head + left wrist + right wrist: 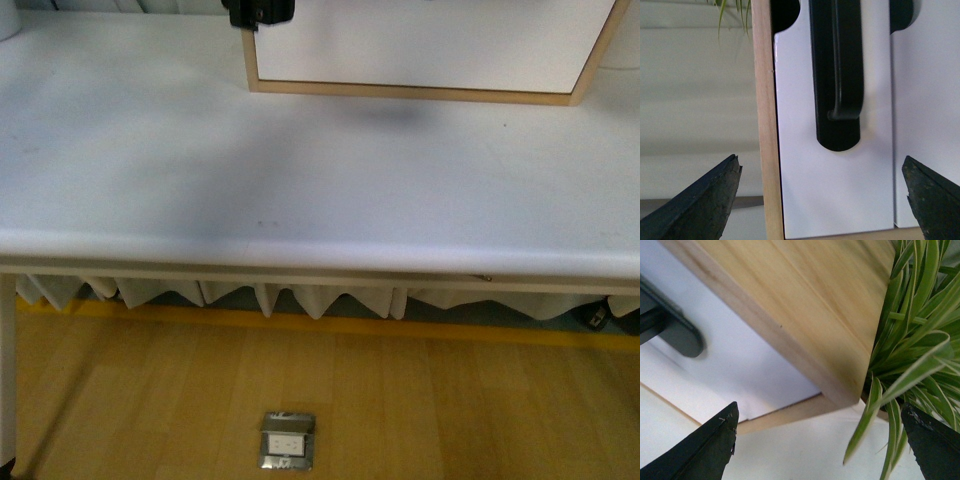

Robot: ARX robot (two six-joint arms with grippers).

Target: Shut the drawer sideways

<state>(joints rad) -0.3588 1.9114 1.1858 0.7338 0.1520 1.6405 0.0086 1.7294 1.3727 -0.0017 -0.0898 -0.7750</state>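
At the far side of the white table (300,180), the drawer (835,190) sits in its pale wooden frame (764,125). Its long black handle (837,75) faces the left gripper (820,162), whose jaws are spread wide and hold nothing. The right gripper (820,409) (equally wide, equally empty) hangs by the frame's side, near a striped green plant (920,340).
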